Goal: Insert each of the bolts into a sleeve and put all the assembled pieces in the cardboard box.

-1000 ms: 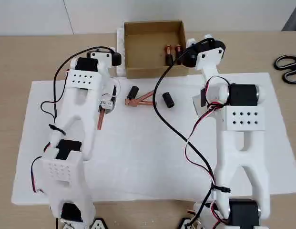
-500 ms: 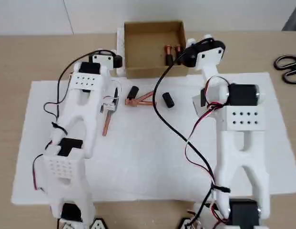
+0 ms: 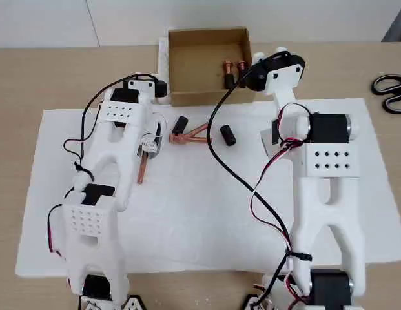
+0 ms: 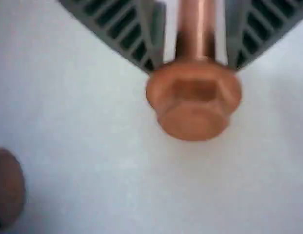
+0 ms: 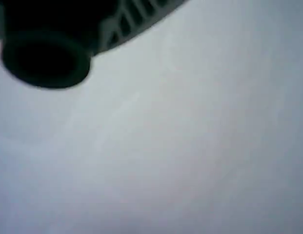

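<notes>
The left hand (image 4: 192,63) pinches a copper bolt (image 4: 192,107) by its shank, the head jutting just past its fingertips above the white mat (image 4: 92,161). The right hand (image 3: 276,137) clamps a black sleeve (image 5: 44,66) at its tip.

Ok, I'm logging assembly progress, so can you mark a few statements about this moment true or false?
1. The left gripper holds a copper bolt. True.
2. The right gripper holds a bolt too. False: it holds a black sleeve.
3. The cardboard box is empty. False: two assembled pieces lie in it.
4. Two loose sleeves lie on the white mat. True.
</notes>
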You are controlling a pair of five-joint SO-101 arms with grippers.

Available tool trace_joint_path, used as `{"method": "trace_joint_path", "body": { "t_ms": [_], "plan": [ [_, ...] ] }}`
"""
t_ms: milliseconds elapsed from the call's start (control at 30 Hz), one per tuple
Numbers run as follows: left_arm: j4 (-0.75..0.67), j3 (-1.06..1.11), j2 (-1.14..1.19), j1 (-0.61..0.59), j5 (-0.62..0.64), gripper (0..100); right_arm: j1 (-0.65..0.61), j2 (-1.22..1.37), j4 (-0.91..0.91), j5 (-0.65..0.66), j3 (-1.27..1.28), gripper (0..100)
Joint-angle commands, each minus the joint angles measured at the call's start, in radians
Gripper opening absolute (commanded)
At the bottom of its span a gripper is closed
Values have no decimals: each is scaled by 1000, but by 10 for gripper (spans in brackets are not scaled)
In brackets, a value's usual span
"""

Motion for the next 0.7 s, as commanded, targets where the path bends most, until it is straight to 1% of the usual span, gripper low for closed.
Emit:
{"method": "trace_joint_path", "body": {
  "t_ms": [0, 200, 333, 667],
  "plan": [
    [-15, -7, -12, 2, 3, 84, 7, -47, -12, -12, -6, 4],
    [-15, -4, -12, 2, 3, 73, 5, -45, -12, -12, -6, 4],
    [-15, -4, -12, 2, 3, 4, 5, -45, -12, -12, -6, 4],
    [-5, -21, -29, 3, 3, 8, 4, -48, -12, -14, -8, 4]
  ]
}}
